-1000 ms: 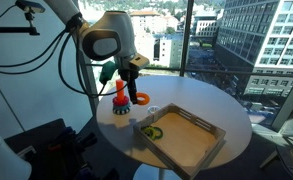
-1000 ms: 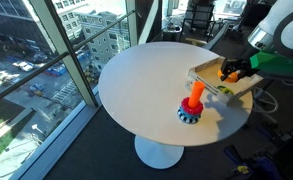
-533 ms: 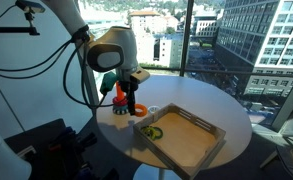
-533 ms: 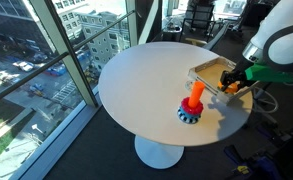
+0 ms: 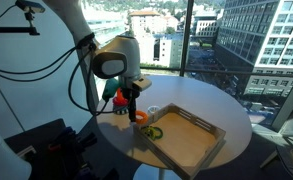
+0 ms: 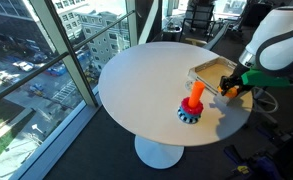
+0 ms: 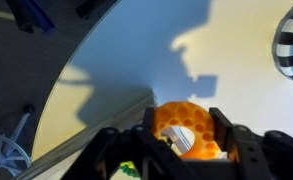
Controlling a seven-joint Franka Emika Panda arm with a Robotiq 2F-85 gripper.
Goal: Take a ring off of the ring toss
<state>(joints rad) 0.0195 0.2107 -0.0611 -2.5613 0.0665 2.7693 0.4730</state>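
My gripper (image 7: pixel 183 117) is shut on the chunky orange ring (image 7: pixel 181 110), one finger on each side. In both exterior views it holds the ring (image 5: pixel 139 117) low over the white round table, beside the near corner of the wooden tray (image 5: pixel 191 140). The ring toss (image 6: pixel 193 103), a red-orange peg on a round blue base, stands on the table apart from the gripper (image 6: pixel 231 86). Its striped base (image 7: pixel 291 40) shows at the wrist view's top right. In an exterior view the stand (image 5: pixel 120 100) is partly hidden behind the gripper (image 5: pixel 136 108).
A yellow-green ring (image 5: pixel 154 131) lies in the wooden tray's near corner. The table edge (image 7: pixel 76 100) runs close to the gripper in the wrist view. Large windows border the table. Office chairs (image 6: pixel 199 17) stand at the back.
The gripper has carried the orange ring down and away from the stand, toward the tray's corner and the table edge. The stand has not moved.
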